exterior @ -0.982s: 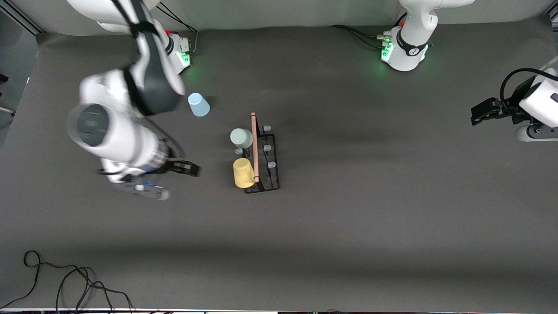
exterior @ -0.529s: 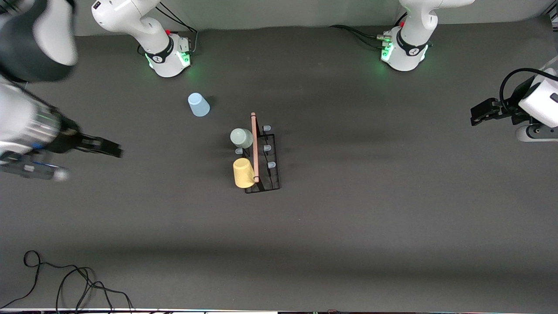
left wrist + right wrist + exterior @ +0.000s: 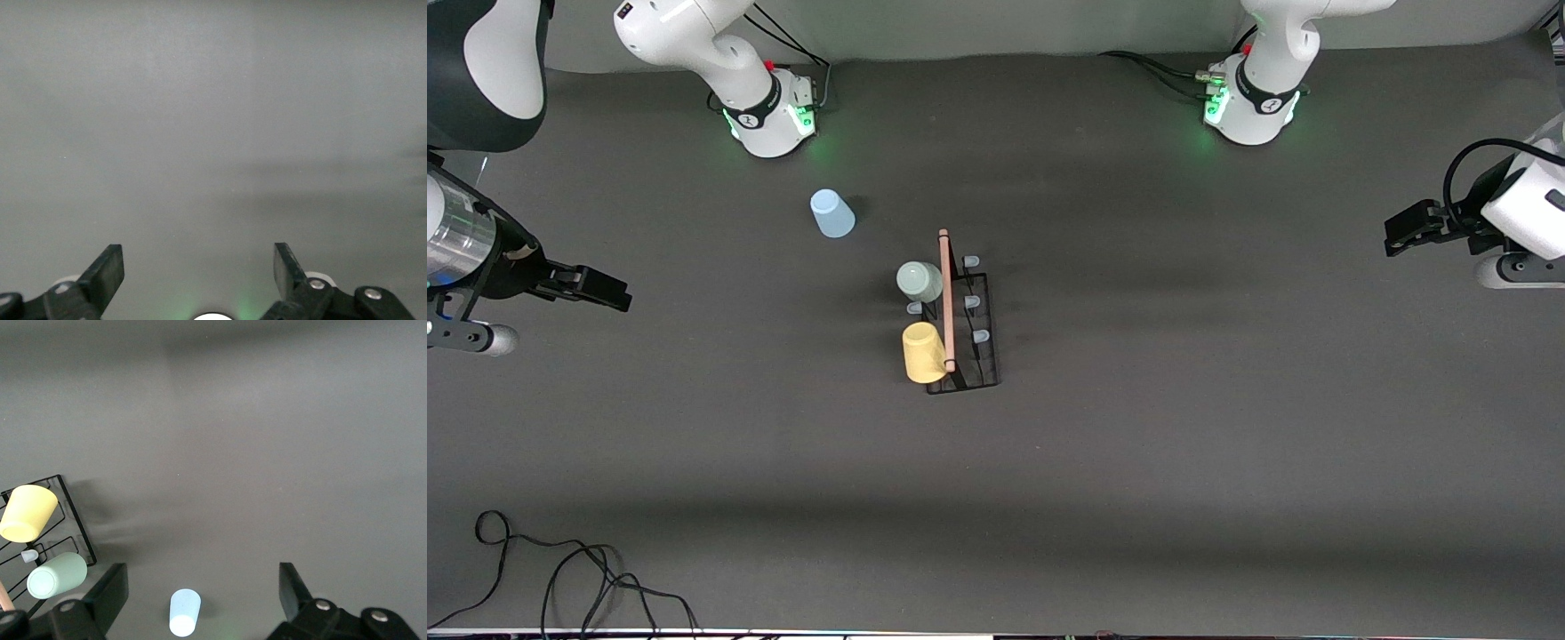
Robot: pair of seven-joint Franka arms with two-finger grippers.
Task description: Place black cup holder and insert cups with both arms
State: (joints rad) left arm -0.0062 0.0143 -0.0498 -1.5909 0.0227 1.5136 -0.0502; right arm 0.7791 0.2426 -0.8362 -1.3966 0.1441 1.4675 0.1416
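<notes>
Two cups were already on the rack (image 3: 960,320) at mid-surface: the yellow cup (image 3: 924,352) nearest the camera, then the grey-green cup (image 3: 919,281), each tilted on its side over a peg. Farther off, toward the right arm's end, the blue cup (image 3: 832,214) stood upside down, apparently the one left to insert. Each arm waited over its own end, right gripper (image 3: 600,289) and left gripper (image 3: 1403,228) with fingers spread, empty.
</notes>
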